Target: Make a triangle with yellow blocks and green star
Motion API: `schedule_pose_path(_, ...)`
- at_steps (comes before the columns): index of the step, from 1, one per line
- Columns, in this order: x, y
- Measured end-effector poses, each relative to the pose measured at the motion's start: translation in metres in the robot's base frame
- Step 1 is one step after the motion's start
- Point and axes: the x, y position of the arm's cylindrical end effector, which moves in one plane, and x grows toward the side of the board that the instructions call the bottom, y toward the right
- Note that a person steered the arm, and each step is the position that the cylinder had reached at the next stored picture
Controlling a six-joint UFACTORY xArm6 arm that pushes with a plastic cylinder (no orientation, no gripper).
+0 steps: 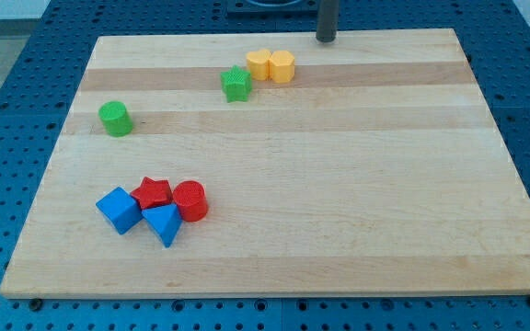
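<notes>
A green star [236, 84] lies near the top middle of the wooden board. Two yellow blocks sit just to its upper right and touch each other: a yellow heart-shaped block [259, 64] and a yellow hexagon-like block [282, 66]. The star's corner almost touches the left yellow block. My tip [327, 39] stands at the board's top edge, to the upper right of the yellow pair, apart from them by a small gap.
A green cylinder [115, 119] stands alone at the left. At the lower left is a tight cluster: blue cube [118, 210], red star [153, 193], red cylinder [190, 200], blue triangular block [163, 223]. The board [357, 184] lies on a blue perforated table.
</notes>
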Motion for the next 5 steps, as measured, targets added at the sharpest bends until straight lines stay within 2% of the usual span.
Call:
schedule_pose_path(3,0.016,-0.027)
schedule_pose_path(5,0.048,-0.062)
